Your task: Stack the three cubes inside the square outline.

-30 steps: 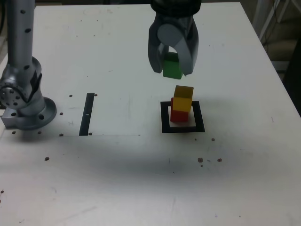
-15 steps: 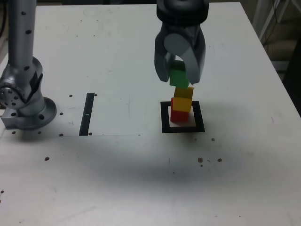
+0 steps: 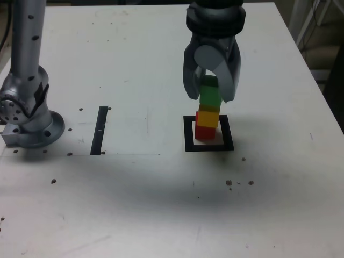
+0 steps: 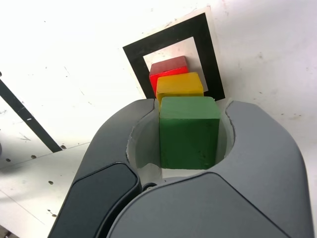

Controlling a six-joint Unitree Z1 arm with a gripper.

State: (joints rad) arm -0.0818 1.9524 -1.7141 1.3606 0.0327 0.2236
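Green cube (image 3: 209, 97) now sits directly over the yellow cube (image 3: 208, 117), where one second ago it hung higher and toward the exterior view's left of the stack, and half a second ago it was lower but still offset to that side. In the exterior view its underside meets the yellow cube's top with no gap visible, though whether it bears weight there cannot be told. The yellow cube rests on the red cube (image 3: 204, 132), which stands on the pale centre of the square outline (image 3: 188, 134), toward its far left part in the exterior view. The wrist view shows the three cubes lined up, green nearest the camera, then yellow, then red, with the black frame around them.

The tool (image 3: 210, 97) has come down and to the exterior view's right with the cube, and its two grey fingers (image 4: 257, 148) are pinching the green cube from either side, as the wrist view shows.

Judged from this, the carry is nearly over and the stack is all but built: what remains is to set the green cube down in line, spread the fingers and lift straight up. The yellow cube sits slightly askew on the red one, so a sideways nudge on release could topple the column.

Elsewhere on the table (image 3: 134, 204) lie a narrow black strip (image 3: 100, 130) and, at the exterior view's left, the arm's base (image 3: 27, 118).
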